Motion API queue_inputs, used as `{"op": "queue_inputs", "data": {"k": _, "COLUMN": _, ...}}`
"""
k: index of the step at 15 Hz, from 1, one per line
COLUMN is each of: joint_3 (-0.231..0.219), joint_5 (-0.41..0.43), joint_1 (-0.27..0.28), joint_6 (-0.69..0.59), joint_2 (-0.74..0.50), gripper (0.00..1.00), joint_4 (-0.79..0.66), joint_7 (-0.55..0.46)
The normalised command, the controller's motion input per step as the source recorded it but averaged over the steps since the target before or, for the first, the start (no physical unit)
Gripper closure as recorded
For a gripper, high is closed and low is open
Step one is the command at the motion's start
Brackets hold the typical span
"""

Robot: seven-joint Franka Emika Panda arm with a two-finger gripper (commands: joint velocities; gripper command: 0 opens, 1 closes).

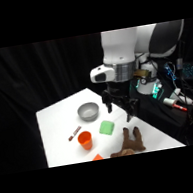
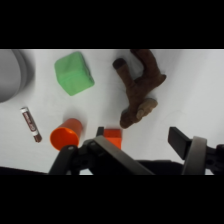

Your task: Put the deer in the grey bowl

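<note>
Task barely started, by the look of it — the deer [image 2: 138,86] lies flat on the white table [image 2: 200,85], not in the grey bowl [image 2: 12,75], and the claw [image 2: 150,145] holds nothing. Wrist view, left to right: the bowl's rim is cut off at the far left edge, well away from the claw; a small brown-red stick [image 2: 31,124] below it; a green block [image 2: 74,73] up and left of the claw; an orange cup [image 2: 66,134] standing upright just left of the near finger; a small orange block [image 2: 113,136] right at that finger; then the deer just ahead of the claw, between the two fingers' lines but clear of them. Fingers are spread apart, empty. Left to do: descend, grasp the deer, carry it to the bowl, release. Side view shows what the wrist cannot — the whole bowl [image 1: 88,111] with nothing in it, and the claw [image 1: 120,108] hanging well above the table, the deer [image 1: 130,142] below and forward of it. The wrist view gives the deer's splayed legs and tan patch.
</note>
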Motion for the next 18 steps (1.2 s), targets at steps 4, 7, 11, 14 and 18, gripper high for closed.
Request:
{"op": "queue_inputs", "data": {"k": 4, "joint_3": 0.025, "joint_5": 0.003, "joint_1": 0.069, "joint_6": 0.45, "joint_2": 0.16, "gripper": 0.00, "joint_4": -0.15, "joint_7": 0.05}}
{"op": "queue_inputs", "data": {"k": 7, "joint_3": -0.040, "joint_5": -0.136, "joint_1": 0.063, "joint_6": 0.43, "joint_2": 0.25, "gripper": 0.00, "joint_4": -0.07, "joint_7": 0.09}}
{"op": "queue_inputs", "data": {"k": 11, "joint_3": -0.095, "joint_5": -0.131, "joint_1": 0.082, "joint_6": 0.36, "joint_2": 0.28, "gripper": 0.00, "joint_4": 0.04, "joint_7": 0.05}}
{"op": "queue_inputs", "data": {"k": 14, "joint_3": -0.117, "joint_5": -0.072, "joint_1": 0.083, "joint_6": 0.29, "joint_2": 0.29, "gripper": 0.00, "joint_4": 0.13, "joint_7": -0.03}}
{"op": "queue_inputs", "data": {"k": 18, "joint_3": -0.077, "joint_5": 0.049, "joint_1": 0.054, "joint_6": 0.21, "joint_2": 0.32, "gripper": 0.00, "joint_4": 0.20, "joint_7": -0.10}}
